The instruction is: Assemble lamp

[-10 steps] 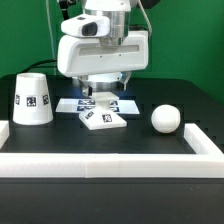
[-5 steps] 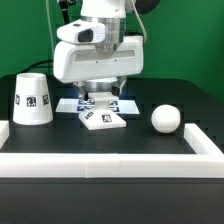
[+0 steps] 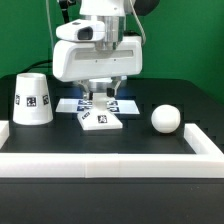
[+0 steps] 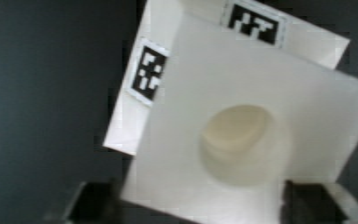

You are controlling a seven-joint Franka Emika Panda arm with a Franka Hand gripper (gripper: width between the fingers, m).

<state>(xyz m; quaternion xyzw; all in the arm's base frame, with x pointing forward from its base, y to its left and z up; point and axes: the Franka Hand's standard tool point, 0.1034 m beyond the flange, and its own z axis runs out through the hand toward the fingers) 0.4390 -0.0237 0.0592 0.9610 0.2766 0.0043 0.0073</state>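
Note:
The lamp's blocky white base (image 3: 101, 120) lies on the black table in front of the marker board (image 3: 72, 104). It fills the wrist view (image 4: 247, 90), with its round socket (image 4: 238, 135) facing up. My gripper (image 3: 106, 98) hangs just over the base's far side with its jaws open. In the wrist view the gripper (image 4: 208, 200) has a dark fingertip (image 4: 98, 203) on each side of the base's near edge. The cone shade (image 3: 32, 98) stands at the exterior view's left. The ball bulb (image 3: 166, 119) lies at the exterior view's right.
A raised white rim (image 3: 110, 162) runs along the front of the table and up both sides. The arm's wide white hand (image 3: 95, 55) hangs over the marker board.
The hand has shifted a little toward the exterior view's left, and its fingers now show below it over the base. The shade and bulb have not moved, but the base has turned and shifted slightly left.

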